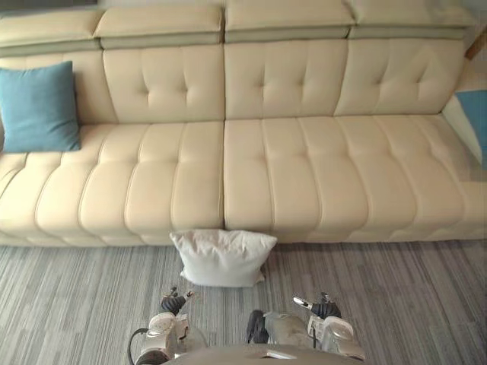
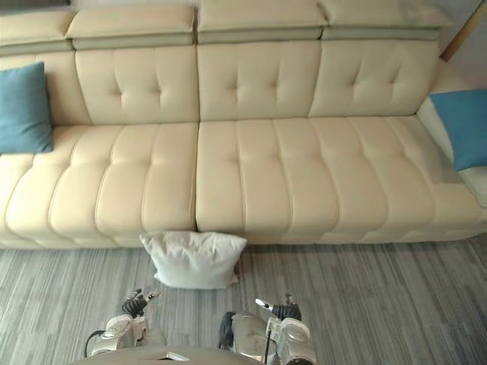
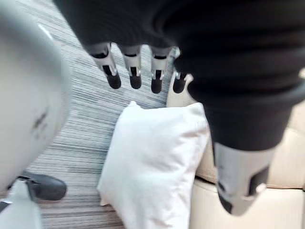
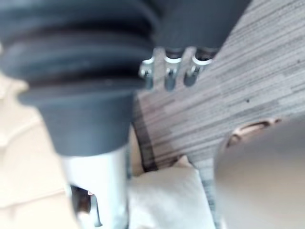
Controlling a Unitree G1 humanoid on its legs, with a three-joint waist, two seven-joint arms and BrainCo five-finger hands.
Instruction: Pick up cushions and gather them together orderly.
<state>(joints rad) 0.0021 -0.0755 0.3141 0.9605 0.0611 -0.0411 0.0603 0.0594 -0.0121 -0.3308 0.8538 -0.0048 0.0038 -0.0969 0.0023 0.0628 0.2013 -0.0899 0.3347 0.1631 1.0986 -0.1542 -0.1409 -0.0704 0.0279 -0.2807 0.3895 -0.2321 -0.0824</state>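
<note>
A white cushion [image 1: 223, 257] stands on the grey striped carpet [image 1: 396, 304] at about 6 o'clock in the head view. It leans against the front of a long cream sofa [image 1: 304, 167], just below the seam between the two seat sections.

Two more cushions sit on the sofa itself, well apart from each other and from the white one. The left blue cushion [image 1: 38, 106] is propped upright against the backrest at the far end, at about 10 o'clock. The right blue cushion [image 2: 466, 128] rests at the opposite end, at about 3 o'clock.

The robot's left hand [image 1: 173, 304] hangs low at about 7 o'clock, near the white cushion but not touching it. In its wrist view the fingers [image 3: 133, 71] point straight down in a row with nothing between them and the thumb, and the white cushion shows past them against the sofa base.

The right hand [image 1: 323, 309] hangs at about 5 o'clock above the carpet, also clear of the cushion. Its fingers [image 4: 170, 78] look loosely extended and hold nothing, and a corner of the white cushion is visible beyond the thumb.
</note>
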